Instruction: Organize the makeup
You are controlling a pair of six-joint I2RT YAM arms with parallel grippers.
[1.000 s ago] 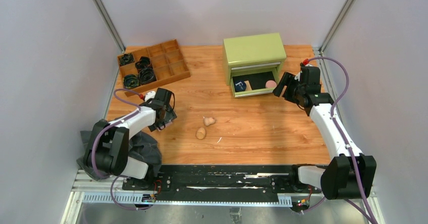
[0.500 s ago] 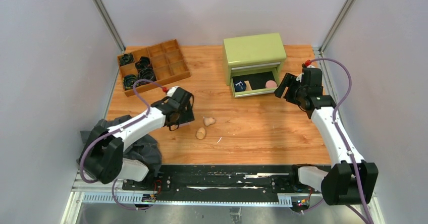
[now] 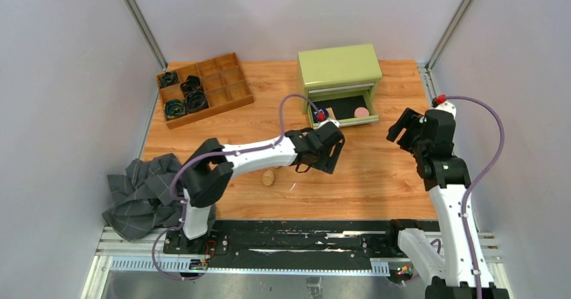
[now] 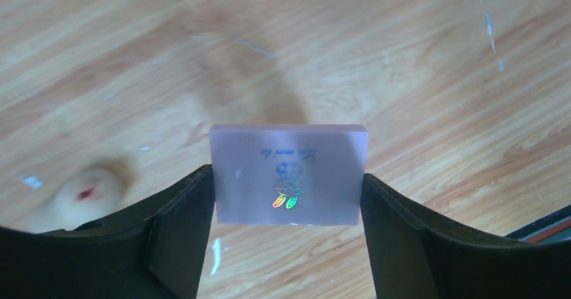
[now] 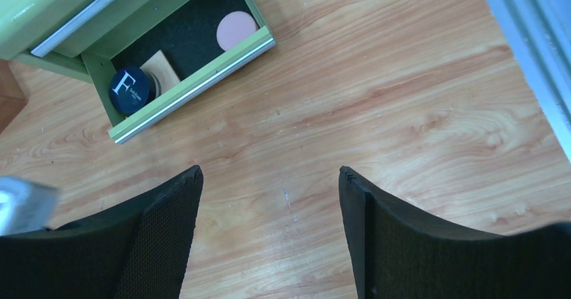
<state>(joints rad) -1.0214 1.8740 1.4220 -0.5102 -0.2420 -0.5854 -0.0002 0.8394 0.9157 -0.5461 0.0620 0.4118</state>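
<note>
Wooden table (image 3: 377, 171), grey-walled bay. Green cabinet (image 3: 339, 67) at rear, its drawer (image 5: 195, 87) pulled open. Left gripper (image 4: 288, 191): over mid-table, jaws pinching a pale pink rectangular case (image 4: 288, 171). Right gripper (image 5: 269, 178): jaws spread, bare wood between. In drawer: dark compact marked "F" (image 5: 130, 90), tan square pad (image 5: 161, 68) touching it, pink round puff (image 5: 237, 30) apart. On table: two beige sponges.

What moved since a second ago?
The left gripper swung right toward the drawer, shut on a pale block. The right gripper, open, pulled back from the drawer. The drawer, one sponge and the tray stayed put.
</note>
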